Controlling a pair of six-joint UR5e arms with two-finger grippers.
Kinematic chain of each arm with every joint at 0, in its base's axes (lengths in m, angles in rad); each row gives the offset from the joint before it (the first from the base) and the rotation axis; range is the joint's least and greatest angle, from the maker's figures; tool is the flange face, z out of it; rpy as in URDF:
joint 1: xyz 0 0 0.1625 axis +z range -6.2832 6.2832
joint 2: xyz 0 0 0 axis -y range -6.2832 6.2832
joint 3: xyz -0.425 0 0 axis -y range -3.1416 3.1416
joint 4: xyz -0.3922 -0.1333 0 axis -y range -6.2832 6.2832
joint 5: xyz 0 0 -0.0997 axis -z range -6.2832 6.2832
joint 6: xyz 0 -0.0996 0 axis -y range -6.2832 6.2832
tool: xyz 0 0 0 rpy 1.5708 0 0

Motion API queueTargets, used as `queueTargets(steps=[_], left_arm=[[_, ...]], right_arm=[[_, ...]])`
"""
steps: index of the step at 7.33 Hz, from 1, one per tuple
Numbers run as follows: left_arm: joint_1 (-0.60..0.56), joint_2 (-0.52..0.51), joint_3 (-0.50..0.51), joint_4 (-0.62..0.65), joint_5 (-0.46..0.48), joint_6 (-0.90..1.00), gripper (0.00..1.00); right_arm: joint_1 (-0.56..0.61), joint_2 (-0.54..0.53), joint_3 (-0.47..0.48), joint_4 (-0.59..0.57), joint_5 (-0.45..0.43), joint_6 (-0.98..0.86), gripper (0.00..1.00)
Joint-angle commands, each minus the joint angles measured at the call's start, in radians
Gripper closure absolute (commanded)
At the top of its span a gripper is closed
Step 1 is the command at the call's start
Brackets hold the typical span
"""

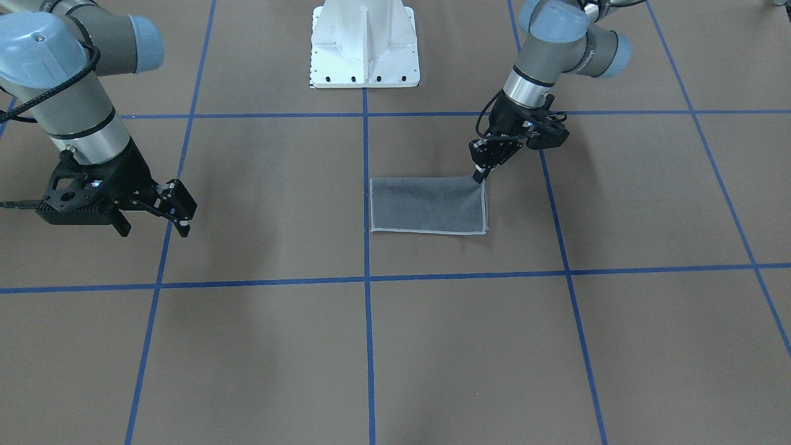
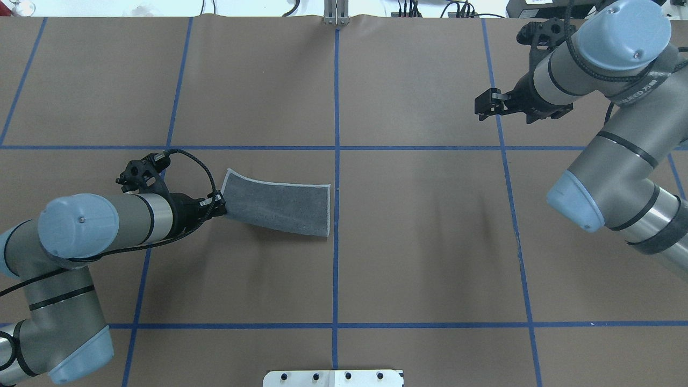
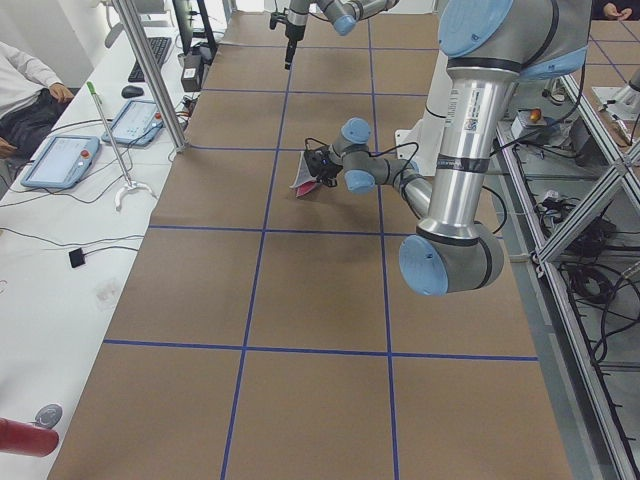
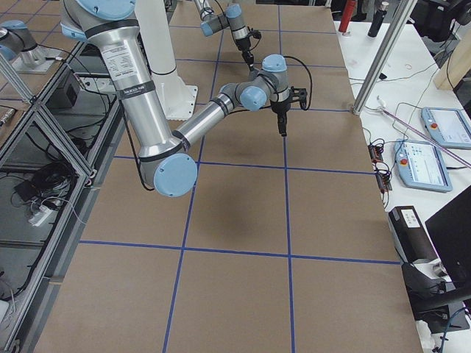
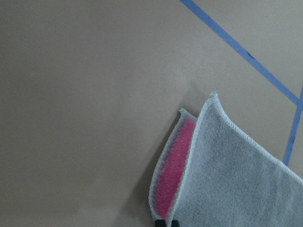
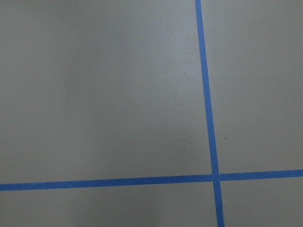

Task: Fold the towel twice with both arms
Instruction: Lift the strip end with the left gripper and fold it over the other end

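While I watch from remote desk, left gripper (image 2: 219,207) sits clamped on short end of half-folded towel (image 2: 279,201), grey outside, pink inside lifted corner. Towel lies just left of centre tape line (image 2: 336,107), long axis running from jaws toward it. Right gripper (image 1: 154,227) spread, empty, well apart; left arm nearer.

the towel (image 2: 279,207) is nubbly terry cloth; the table cover (image 2: 430,242) looks matt and papery, the tape (image 2: 336,107) smooth.
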Motion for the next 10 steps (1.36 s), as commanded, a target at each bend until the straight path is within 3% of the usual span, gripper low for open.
queueTargets(steps=[1,3,6,10], left_arm=[[0.025,-0.068,0.023,0.013,0.056,0.002,1.00],[0.095,-0.174,0.086,0.025,0.094,0.004,1.00],[0.097,-0.335,0.207,0.025,0.095,0.011,1.00],[0.124,-0.382,0.215,0.027,0.095,0.028,1.00]], right_arm=[[0.000,0.000,0.000,0.000,0.001,0.000,0.00],[0.000,0.000,-0.002,0.000,0.001,0.000,0.00],[0.000,0.002,-0.002,0.000,0.001,0.000,0.00],[0.000,0.002,-0.003,0.000,0.001,0.000,0.00]])
